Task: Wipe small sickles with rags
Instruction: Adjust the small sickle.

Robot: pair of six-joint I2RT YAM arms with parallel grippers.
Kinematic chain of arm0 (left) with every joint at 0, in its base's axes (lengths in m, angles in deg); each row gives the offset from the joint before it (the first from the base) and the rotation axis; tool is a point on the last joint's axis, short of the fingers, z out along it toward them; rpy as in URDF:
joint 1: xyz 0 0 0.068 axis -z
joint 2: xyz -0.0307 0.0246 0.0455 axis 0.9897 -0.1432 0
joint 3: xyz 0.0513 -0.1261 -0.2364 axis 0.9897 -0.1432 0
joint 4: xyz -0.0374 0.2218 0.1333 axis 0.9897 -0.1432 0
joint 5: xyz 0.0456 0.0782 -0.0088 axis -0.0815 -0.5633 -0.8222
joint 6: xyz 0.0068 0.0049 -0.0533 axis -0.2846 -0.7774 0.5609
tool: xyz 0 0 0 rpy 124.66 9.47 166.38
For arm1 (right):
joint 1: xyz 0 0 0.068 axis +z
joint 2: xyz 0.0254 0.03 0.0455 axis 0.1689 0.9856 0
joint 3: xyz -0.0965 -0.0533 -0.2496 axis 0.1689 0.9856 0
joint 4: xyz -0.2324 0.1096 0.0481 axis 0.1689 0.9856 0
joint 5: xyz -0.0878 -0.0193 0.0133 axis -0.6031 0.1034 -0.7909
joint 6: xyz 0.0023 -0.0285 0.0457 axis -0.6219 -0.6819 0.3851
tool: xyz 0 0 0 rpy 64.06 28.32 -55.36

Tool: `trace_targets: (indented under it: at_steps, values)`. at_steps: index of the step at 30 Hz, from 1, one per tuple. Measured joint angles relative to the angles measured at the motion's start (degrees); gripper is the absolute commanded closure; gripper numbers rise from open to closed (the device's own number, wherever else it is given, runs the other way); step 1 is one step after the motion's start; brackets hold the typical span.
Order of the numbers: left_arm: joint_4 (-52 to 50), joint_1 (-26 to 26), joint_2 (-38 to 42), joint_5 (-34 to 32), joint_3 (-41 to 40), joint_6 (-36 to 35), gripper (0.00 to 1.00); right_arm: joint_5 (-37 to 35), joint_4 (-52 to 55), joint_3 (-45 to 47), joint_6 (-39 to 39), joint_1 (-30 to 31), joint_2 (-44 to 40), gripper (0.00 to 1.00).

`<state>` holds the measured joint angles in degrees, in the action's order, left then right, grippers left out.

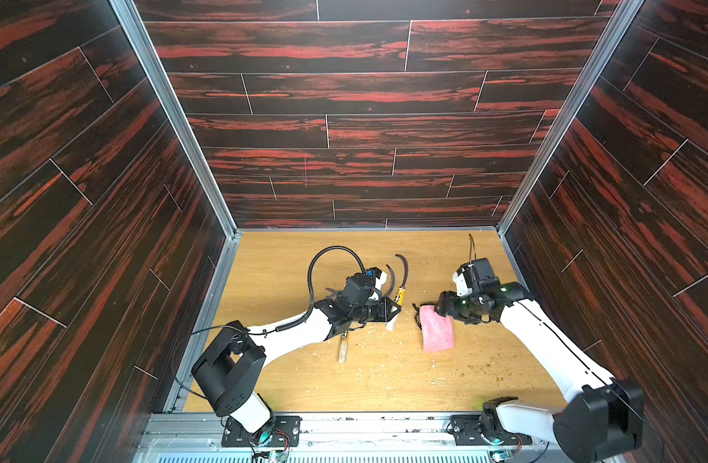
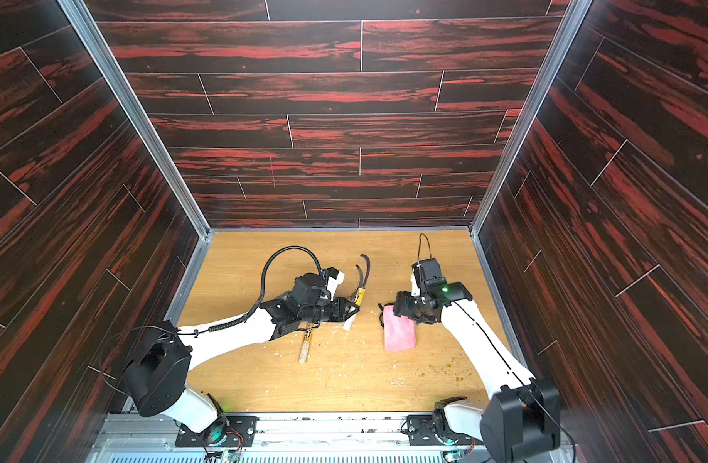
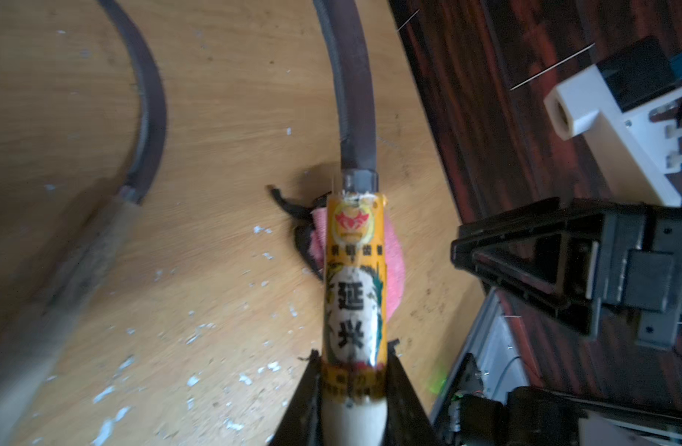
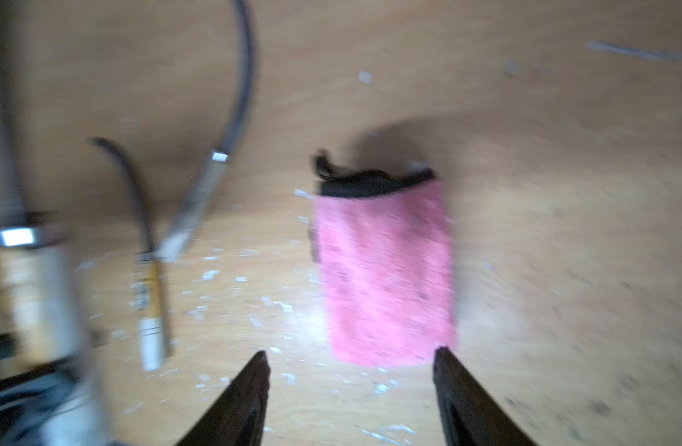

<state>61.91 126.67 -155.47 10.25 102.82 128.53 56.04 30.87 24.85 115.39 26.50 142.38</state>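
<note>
Left side of table: spare sickle lying flat, neck hidden under left arm. Next, left gripper clamped tight on labelled handle of held sickle, blade pointing toward back wall. Beside it, loose sickle flat on wood. Rightward, apart from held blade: pink rag flat on table, long axis near-to-far. Above it, right gripper, jaws spread, empty. Right arm nearer; rag likely wants grabbing, then carrying left to blade.
</note>
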Motion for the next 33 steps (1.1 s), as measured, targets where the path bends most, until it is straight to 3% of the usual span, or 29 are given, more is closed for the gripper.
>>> trace_targets:
  at_steps: [6, 13, 19, 30, 33]
  values:
    - [7.50, 0.28, -1.11, 1.49, -0.33, 4.70, 1.00, 13.94, -10.95, 0.79, 2.27, 0.04, -0.37, 0.42]
    - [10.67, 0.92, -2.89, 2.08, -0.31, 6.75, 1.00, 22.51, -18.78, 1.31, 4.57, 0.20, -0.09, 0.45]
    - [11.21, 1.25, -3.32, 2.45, -0.28, 7.15, 1.00, 26.05, -22.91, 2.71, 6.43, 0.20, 1.79, 0.51]
    - [13.33, 1.44, -3.32, 2.49, -0.28, 7.61, 1.00, 27.47, -23.41, 2.71, 6.88, 0.28, 3.67, 0.51]
    - [13.77, 1.57, -3.32, 2.54, -0.28, 7.80, 1.00, 27.67, -23.87, 2.71, 7.02, 0.55, 4.76, 0.58]
